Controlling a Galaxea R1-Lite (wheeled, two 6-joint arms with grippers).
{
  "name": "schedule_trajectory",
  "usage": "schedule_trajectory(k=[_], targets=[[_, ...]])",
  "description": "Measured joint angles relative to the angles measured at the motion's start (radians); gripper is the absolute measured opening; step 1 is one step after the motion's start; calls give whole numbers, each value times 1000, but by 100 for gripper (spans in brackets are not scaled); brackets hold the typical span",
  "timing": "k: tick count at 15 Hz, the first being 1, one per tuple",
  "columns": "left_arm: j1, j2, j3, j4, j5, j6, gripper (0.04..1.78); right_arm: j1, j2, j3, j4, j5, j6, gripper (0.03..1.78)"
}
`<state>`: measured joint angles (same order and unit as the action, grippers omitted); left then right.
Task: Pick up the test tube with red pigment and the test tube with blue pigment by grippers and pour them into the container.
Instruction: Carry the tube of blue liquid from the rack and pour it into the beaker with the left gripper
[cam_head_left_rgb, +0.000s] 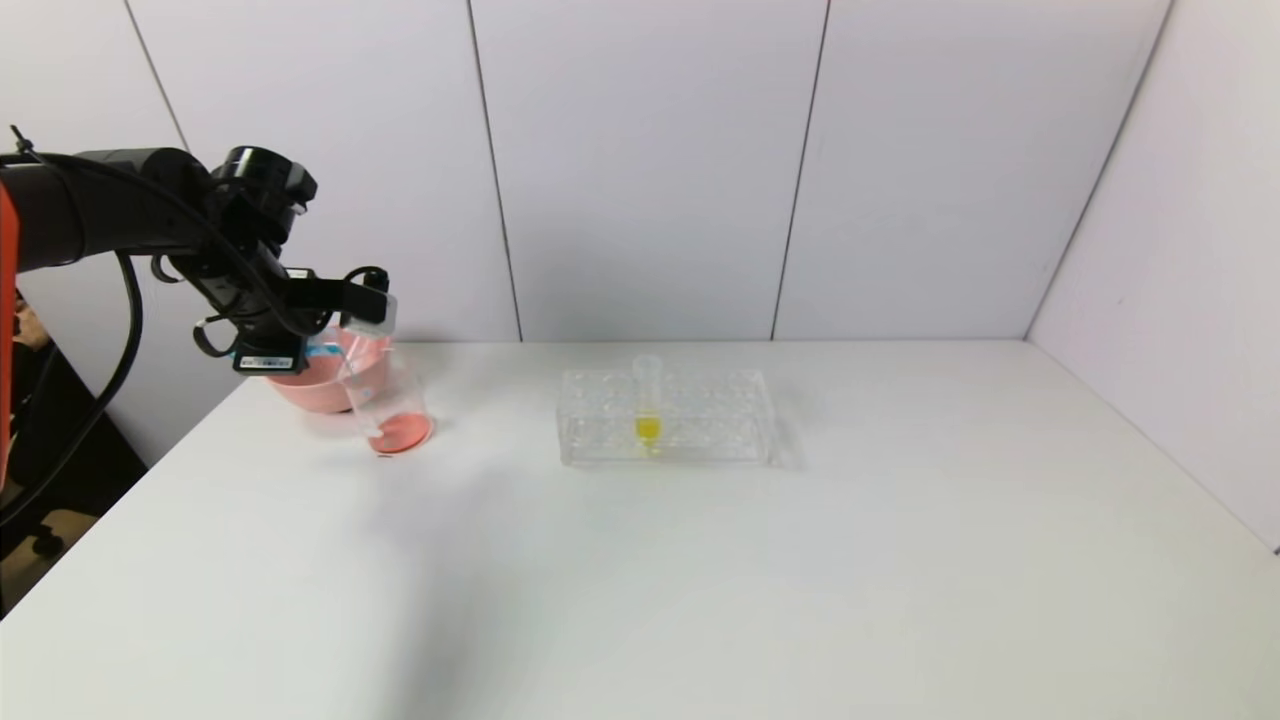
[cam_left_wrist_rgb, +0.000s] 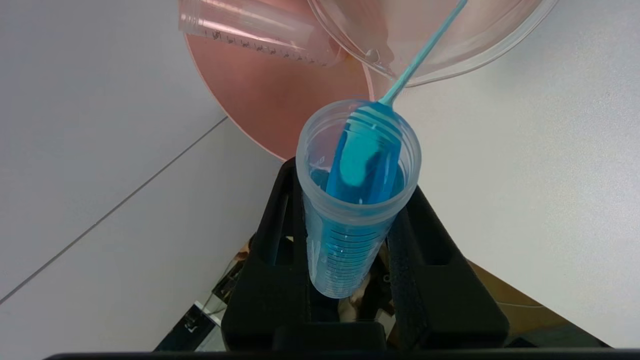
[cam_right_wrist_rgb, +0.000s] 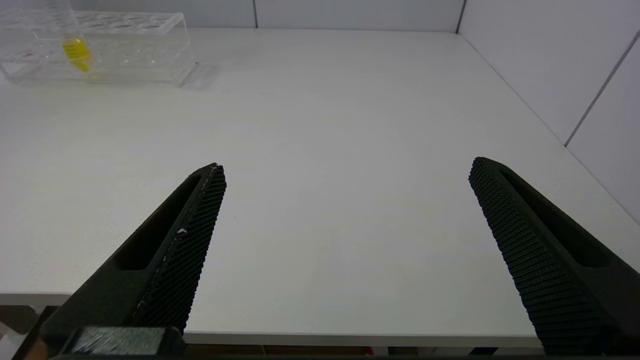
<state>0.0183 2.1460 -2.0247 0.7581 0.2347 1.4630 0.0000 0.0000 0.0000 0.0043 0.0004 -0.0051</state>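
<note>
My left gripper (cam_head_left_rgb: 365, 300) (cam_left_wrist_rgb: 352, 185) is shut on the test tube with blue pigment (cam_left_wrist_rgb: 357, 200), tilted low over the table's far left. A thin blue stream (cam_left_wrist_rgb: 425, 47) runs from the tube's mouth over the rim of the clear container (cam_left_wrist_rgb: 450, 55) (cam_head_left_rgb: 392, 405). A red-orange layer (cam_head_left_rgb: 402, 432) lies in the container's bottom. A clear graduated tube (cam_left_wrist_rgb: 260, 27) lies in the pink bowl (cam_left_wrist_rgb: 260, 100) (cam_head_left_rgb: 310, 385); no red shows in it. My right gripper (cam_right_wrist_rgb: 347, 172) hangs open and empty over the table's near edge, out of the head view.
A clear tube rack (cam_head_left_rgb: 665, 415) (cam_right_wrist_rgb: 100, 47) stands mid-table with a yellow-tipped tube (cam_head_left_rgb: 647, 425) (cam_right_wrist_rgb: 77, 52) upright in it. The pink bowl sits right behind the container. White walls close the table at the back and right.
</note>
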Motion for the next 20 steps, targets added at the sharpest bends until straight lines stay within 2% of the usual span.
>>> schedule_trajectory(k=[14,20], targets=[[-17,3,-3,-2,21,0,46,0,0,0,0,0,0,177],[-32,7,-3,-13,72,6,46,0,0,0,0,0,0,178]])
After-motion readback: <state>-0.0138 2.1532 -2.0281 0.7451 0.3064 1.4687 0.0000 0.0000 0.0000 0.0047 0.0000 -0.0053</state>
